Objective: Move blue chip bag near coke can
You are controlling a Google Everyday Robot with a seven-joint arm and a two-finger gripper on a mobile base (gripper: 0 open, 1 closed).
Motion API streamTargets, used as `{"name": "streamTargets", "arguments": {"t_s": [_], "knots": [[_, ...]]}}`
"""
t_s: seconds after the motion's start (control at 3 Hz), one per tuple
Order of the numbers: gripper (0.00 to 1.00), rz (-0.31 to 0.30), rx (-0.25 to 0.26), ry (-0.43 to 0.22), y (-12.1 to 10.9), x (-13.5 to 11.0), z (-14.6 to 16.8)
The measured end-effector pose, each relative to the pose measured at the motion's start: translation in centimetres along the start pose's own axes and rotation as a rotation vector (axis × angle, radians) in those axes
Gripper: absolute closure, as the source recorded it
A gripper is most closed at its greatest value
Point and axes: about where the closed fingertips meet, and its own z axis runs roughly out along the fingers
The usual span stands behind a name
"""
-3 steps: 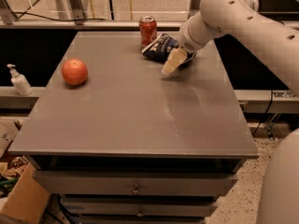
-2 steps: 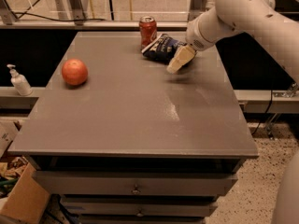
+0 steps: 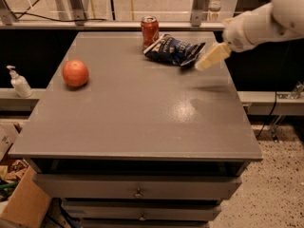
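The blue chip bag (image 3: 173,50) lies flat on the far part of the grey table (image 3: 142,122), its left end right next to the coke can (image 3: 149,31). The red can stands upright at the table's back edge. My gripper (image 3: 205,62) hangs a little above the table just right of the bag's right end, near the table's right edge. It holds nothing, and the bag rests on the table by itself. The white arm (image 3: 259,25) reaches in from the upper right.
A round orange-red fruit (image 3: 75,73) sits on the left part of the table. A white pump bottle (image 3: 19,82) stands on a ledge to the left. A cardboard box (image 3: 23,203) is on the floor at lower left. Drawers run below the tabletop.
My gripper has moved right and away from the bag's right end. The bag and can have stayed where they were.
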Motion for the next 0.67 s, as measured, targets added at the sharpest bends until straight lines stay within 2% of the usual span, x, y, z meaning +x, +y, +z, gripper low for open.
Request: {"name": "streamTargets", "arguments": {"t_s": [0.33, 0.67], "knots": [[0.0, 0.059, 0.062, -0.028, -1.44, 2.56, -4.69], [0.0, 0.073, 0.073, -0.025, -1.75, 3.53, -5.59]]}}
